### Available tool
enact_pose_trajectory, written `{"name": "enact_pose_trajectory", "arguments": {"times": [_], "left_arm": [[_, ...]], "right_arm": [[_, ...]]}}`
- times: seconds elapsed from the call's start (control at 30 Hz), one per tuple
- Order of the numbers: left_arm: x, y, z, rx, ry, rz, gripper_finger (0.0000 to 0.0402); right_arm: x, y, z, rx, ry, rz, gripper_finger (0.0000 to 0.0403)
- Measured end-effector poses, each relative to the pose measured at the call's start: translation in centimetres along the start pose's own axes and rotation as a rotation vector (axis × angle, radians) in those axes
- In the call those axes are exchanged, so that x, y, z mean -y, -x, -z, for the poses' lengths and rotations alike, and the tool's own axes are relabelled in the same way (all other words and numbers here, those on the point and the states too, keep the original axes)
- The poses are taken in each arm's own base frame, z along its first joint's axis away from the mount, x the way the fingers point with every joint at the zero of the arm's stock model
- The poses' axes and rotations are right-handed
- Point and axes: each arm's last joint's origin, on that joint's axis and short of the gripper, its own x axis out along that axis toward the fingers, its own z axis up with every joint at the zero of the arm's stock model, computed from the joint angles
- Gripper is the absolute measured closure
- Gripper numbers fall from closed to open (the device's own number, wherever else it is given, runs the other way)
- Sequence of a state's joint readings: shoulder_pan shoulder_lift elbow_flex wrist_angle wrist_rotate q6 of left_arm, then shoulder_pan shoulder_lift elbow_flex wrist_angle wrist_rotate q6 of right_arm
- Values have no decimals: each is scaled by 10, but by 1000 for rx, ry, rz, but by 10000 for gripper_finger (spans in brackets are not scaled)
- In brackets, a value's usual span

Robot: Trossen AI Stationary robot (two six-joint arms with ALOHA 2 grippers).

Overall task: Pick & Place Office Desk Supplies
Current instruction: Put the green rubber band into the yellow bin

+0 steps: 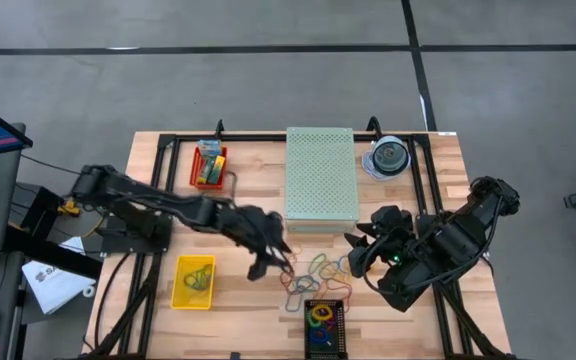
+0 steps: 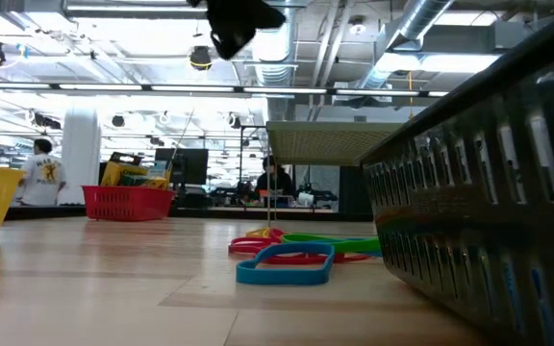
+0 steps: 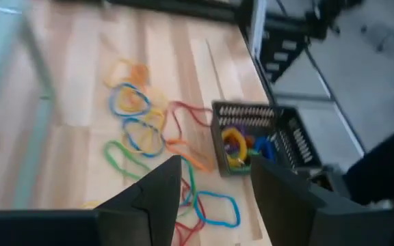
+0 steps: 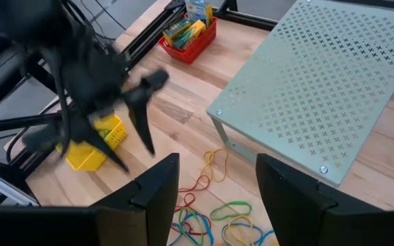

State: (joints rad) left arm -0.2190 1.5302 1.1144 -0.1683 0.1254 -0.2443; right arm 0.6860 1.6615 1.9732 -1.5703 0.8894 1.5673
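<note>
Coloured rubber bands (image 1: 313,272) sprawl under the left gripper (image 1: 271,262), jaws apart and empty, the overhead view showing the right gripper (image 1: 360,252) parted beside them.

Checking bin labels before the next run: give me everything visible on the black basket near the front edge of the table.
The black basket is small, rectangular and looks like dark plastic, with slotted, grid-like walls. It sits upright and flat on the wooden table, at the front edge near the middle. Inside lie several rubber bands, yellow, blue, red and green. Loose bands lie on the wood just behind it; whether any touch its wall cannot be told. Neither gripper touches it.
</note>
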Motion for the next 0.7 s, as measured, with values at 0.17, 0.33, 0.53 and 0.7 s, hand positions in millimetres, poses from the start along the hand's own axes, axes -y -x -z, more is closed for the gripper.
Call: {"name": "enact_pose_trajectory", "arguments": {"times": [0.17,0.33,0.53,0.7], "left_arm": [[1,-41,22,-106,-52,-34,235],[0,-80,47,-167,-76,-33,247],[-2,-113,67,-153,-82,-57,263],[-2,-124,77,-151,-75,-109,274]], "right_arm": [[0,0,0,-1,0,-1,212],[0,0,0,0,-3,-1,212],[-1,0,0,0,-11,-7,212],[-1,0,0,-2,-16,-11,212]]}}
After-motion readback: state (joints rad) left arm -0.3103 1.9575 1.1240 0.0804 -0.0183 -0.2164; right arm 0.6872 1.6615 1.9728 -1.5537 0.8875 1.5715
